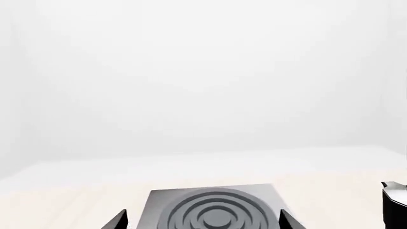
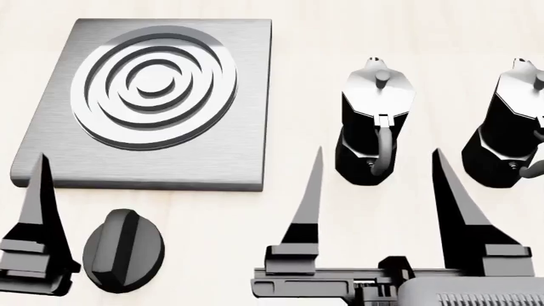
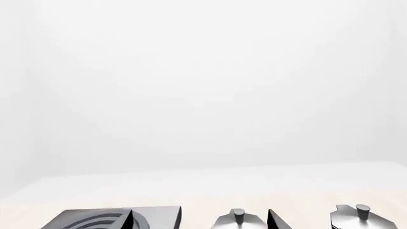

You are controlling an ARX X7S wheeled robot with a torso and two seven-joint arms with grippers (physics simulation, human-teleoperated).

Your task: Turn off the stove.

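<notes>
The stove (image 2: 229, 153) is a flat brushed-grey slab with a round ringed burner (image 2: 153, 86), at the upper left of the head view. Its black ridged knob (image 2: 123, 252) lies on the table in front of the slab. Only one finger (image 2: 38, 217) of my left gripper shows in the head view, just left of the knob and apart from it. In the left wrist view the left gripper (image 1: 202, 220) is open and empty, with the burner (image 1: 216, 212) ahead between its tips. My right gripper (image 2: 378, 153) is open and empty, right of the knob.
Two black-and-silver moka pots (image 2: 374, 108) (image 2: 510, 115) stand right of the stove on the pale wooden table (image 2: 289, 83). The nearer pot lies ahead between the right gripper's fingers (image 3: 237, 220); the other pot (image 3: 359, 217) is further right. A pot's edge (image 1: 394, 195) shows in the left wrist view.
</notes>
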